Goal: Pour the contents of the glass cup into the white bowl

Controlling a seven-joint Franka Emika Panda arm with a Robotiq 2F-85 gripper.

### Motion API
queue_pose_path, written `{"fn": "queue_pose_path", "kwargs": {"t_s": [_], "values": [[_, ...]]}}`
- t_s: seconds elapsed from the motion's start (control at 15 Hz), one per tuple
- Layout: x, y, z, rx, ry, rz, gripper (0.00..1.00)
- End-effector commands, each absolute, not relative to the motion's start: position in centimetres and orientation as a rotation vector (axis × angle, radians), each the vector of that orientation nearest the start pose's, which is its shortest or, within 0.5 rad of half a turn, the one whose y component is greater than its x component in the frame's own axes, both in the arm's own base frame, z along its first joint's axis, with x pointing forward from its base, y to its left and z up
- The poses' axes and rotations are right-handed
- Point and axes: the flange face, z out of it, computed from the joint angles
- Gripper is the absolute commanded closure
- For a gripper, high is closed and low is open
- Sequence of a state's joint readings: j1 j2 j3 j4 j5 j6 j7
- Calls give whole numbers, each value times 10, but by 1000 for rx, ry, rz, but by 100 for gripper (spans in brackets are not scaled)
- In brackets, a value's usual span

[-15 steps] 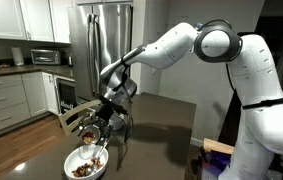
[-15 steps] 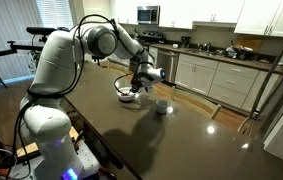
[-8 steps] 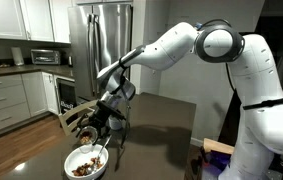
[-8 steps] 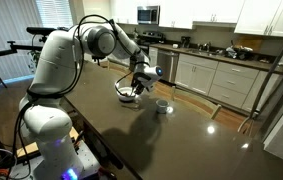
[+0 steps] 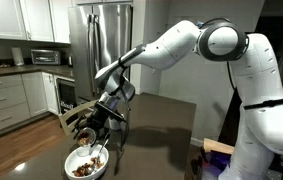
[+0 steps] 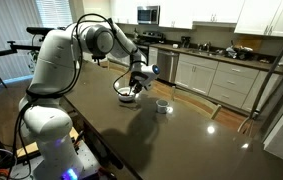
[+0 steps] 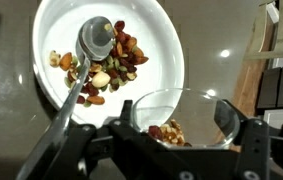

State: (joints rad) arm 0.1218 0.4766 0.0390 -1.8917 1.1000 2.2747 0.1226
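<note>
Between the jaws sits the glass [image 7: 189,110], clamped on 2 sides, nuts [image 7: 164,131] inside; just beyond its rim lies the bowl [image 7: 159,28] with a spoon [image 7: 94,40].

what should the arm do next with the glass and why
Probably tilt the glass cup a little further toward the white bowl. In the wrist view the end effector grips the glass cup at the bowl's rim, and some nuts sit inside it, while a pile lies in the bowl beside the spoon. More tilt should slide the rest out.
</note>
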Motion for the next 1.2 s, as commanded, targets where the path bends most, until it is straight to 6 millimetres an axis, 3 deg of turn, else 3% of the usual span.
{"fn": "queue_pose_path", "kwargs": {"t_s": [0.0, 0.53, 1.13], "values": [[610, 123, 277, -2217, 842, 182, 41], [591, 132, 292, -2268, 810, 23, 41], [557, 151, 292, -2321, 751, -50, 41]]}}
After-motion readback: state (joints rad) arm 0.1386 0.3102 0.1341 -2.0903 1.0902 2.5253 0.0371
